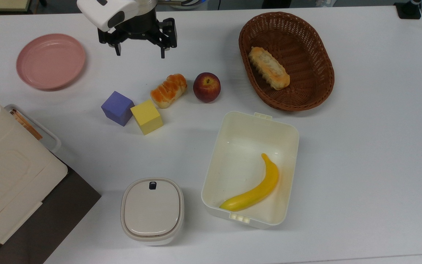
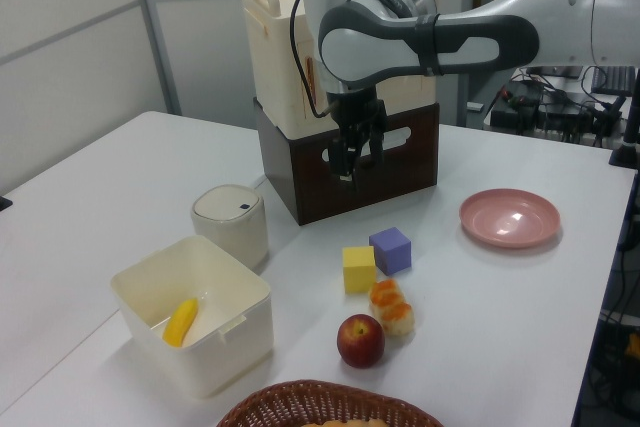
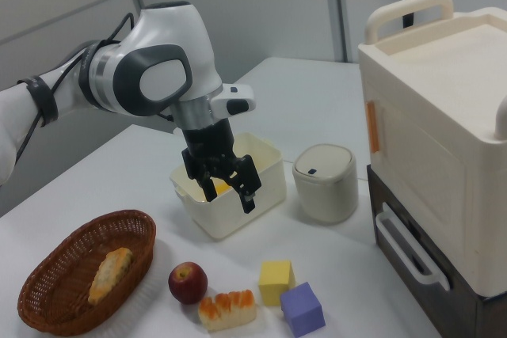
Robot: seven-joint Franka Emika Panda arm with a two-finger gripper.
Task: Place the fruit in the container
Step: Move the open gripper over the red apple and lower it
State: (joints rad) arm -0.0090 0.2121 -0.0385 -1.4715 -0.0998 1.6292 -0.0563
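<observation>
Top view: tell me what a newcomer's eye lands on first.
The open gripper hangs over the table's far edge, holding nothing. Below it sits the dark-red apple, beside an orange-glazed bread roll and apart from the cream tub. A yellow banana already lies in that tub, and a brown wicker basket holds a long pastry.

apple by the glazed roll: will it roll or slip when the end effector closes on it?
Probably apt to roll: the apple is round and sits loose on the smooth table. Its skin looks glossy, so the open end effector may slip off unless it closes across the widest part. It looks stiff, unlikely to deform. A nudge could send it into the glazed roll beside it.
</observation>
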